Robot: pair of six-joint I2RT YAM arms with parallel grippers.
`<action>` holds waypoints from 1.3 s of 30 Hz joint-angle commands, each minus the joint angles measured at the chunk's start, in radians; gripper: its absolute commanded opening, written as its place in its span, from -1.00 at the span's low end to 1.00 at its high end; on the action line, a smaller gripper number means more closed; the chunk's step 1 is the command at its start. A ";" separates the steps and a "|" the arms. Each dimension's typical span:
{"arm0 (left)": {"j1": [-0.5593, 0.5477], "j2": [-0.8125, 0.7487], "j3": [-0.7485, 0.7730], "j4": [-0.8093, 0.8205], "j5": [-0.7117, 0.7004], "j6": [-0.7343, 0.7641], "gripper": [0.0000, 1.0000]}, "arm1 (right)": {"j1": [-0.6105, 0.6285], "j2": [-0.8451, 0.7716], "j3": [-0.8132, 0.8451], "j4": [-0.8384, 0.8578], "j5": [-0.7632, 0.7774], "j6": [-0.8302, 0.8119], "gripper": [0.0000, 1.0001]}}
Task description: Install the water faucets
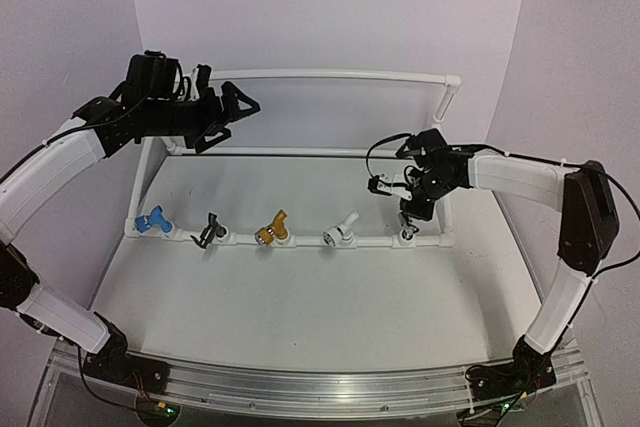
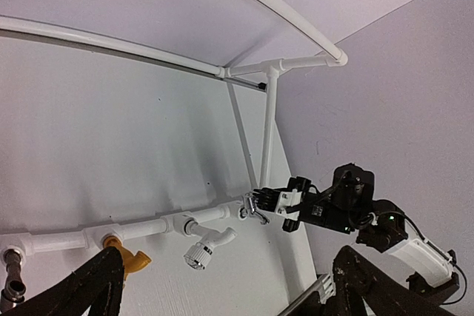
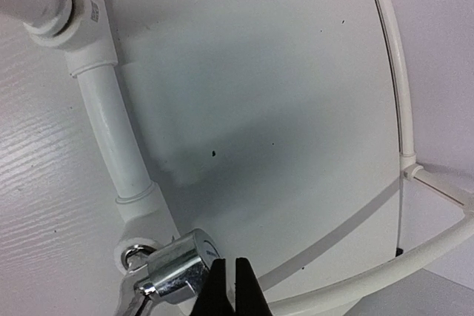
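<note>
**A:** Where's your silver faucet (image 3: 178,270)?

**B:** At the right-end socket of the front pipe (image 1: 305,239). Your right gripper (image 3: 232,286) has its fingers drawn together just beside it. I can't tell you if they pinch it.

**A:** And your left gripper (image 1: 228,112)?

**B:** Spread wide, raised by the back rail (image 1: 330,74).

Four faucets (image 1: 272,230) sit in a row along front pipe (image 1: 305,240) of frame (image 1: 330,74). Fifth faucet (image 3: 174,268) at pipe's R end, R gripper (image 3: 228,270) touching it. L gripper (image 1: 232,119) over frame's rear L corner.
</note>
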 commanded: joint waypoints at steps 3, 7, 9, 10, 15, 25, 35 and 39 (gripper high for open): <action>0.008 -0.003 0.043 0.026 0.012 0.025 0.96 | -0.017 -0.029 0.137 -0.287 -0.149 0.130 -0.37; 0.008 -0.014 0.033 0.028 0.005 0.023 0.96 | -0.017 -0.020 0.205 -0.320 -0.151 0.294 0.10; 0.008 -0.020 0.028 0.030 0.002 0.021 0.96 | -0.017 -0.016 0.213 -0.323 -0.126 0.403 0.17; 0.008 -0.023 0.025 0.030 0.001 0.021 0.96 | -0.017 -0.013 0.214 -0.324 -0.106 0.463 0.22; 0.008 -0.039 0.010 0.030 -0.010 0.015 0.96 | -0.019 -0.020 0.201 -0.327 -0.017 0.723 0.33; 0.008 -0.043 0.004 0.032 -0.014 0.006 0.96 | -0.020 -0.017 0.103 -0.306 -0.041 0.853 0.57; 0.008 -0.060 0.003 0.018 -0.038 -0.004 0.96 | -0.026 0.060 0.105 -0.251 -0.043 0.976 0.39; 0.008 -0.061 0.003 0.016 -0.044 -0.008 0.96 | -0.026 0.077 0.106 -0.248 -0.042 1.044 0.31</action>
